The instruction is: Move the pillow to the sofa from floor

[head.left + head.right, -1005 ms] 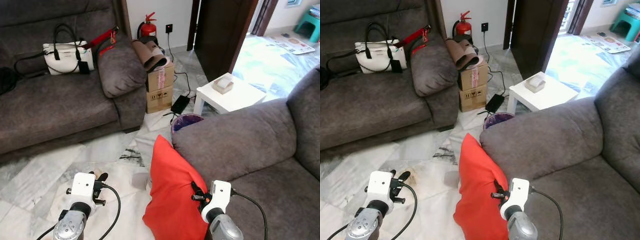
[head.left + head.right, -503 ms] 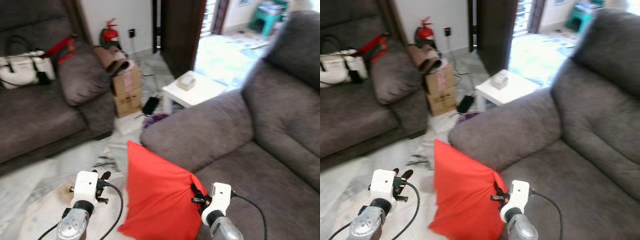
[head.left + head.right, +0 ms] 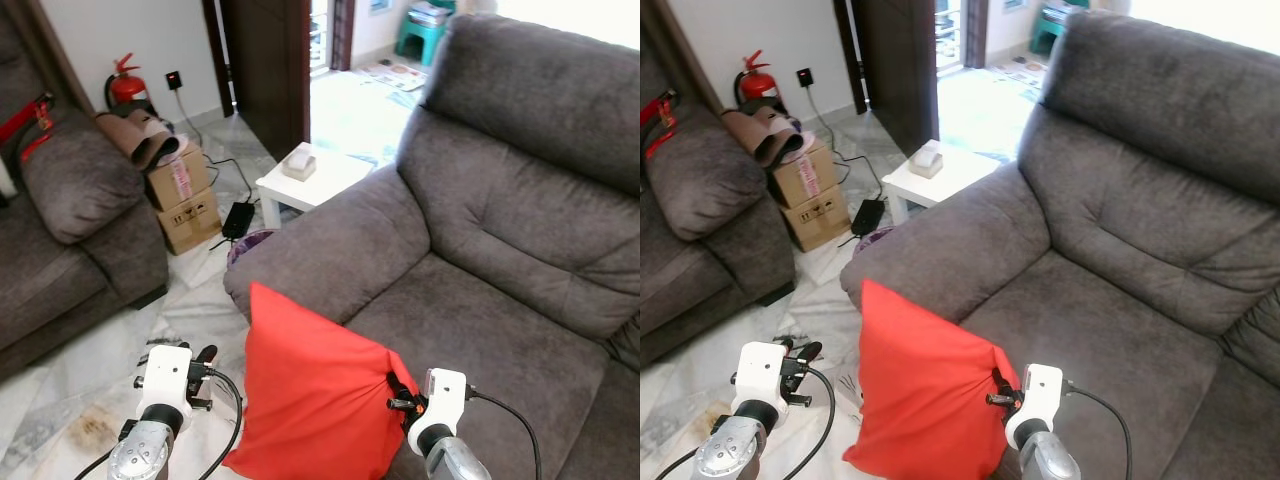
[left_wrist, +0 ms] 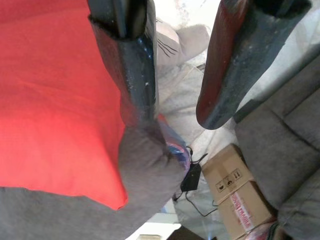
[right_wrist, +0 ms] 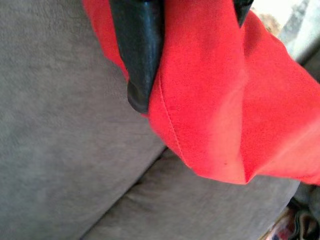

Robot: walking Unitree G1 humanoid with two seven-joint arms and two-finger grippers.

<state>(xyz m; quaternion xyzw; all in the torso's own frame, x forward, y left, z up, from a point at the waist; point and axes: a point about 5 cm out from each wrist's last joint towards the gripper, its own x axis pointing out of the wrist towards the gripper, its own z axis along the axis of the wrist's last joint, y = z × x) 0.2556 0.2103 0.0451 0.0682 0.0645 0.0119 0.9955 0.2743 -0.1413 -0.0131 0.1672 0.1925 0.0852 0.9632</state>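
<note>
At the front edge of the grey sofa (image 3: 480,270), the right gripper (image 3: 393,392) was pinching a corner of the red pillow (image 3: 310,390); in the right wrist view its fingers (image 5: 140,55) were clamped on a fold of the red fabric (image 5: 210,90) with the sofa cushion right behind. Pillow hung upright off that corner, its upper part against the front of the sofa seat and armrest, lower corner down toward the floor (image 3: 70,380).

Left gripper (image 3: 203,357) was spread and holding nothing, hovering just beside the pillow's left edge over the marble floor. In the left wrist view, its two fingers (image 4: 135,65) stood apart with a clear gap, with pillow to one side.

Open room: the sofa seat right of the pillow was bare and wide. The floor to the left was open up to a second dark sofa (image 3: 60,230).

Further back: a small white table (image 3: 310,178) carried a small box (image 3: 298,160) as its surface load and sat just beside the armrest. Two stacked cardboard boxes (image 3: 185,195) had a rolled brown item (image 3: 140,140) on top. A red fire extinguisher (image 3: 125,85) stood by the wall, and a black cable and adapter (image 3: 238,215) lay on the floor between boxes and table.
</note>
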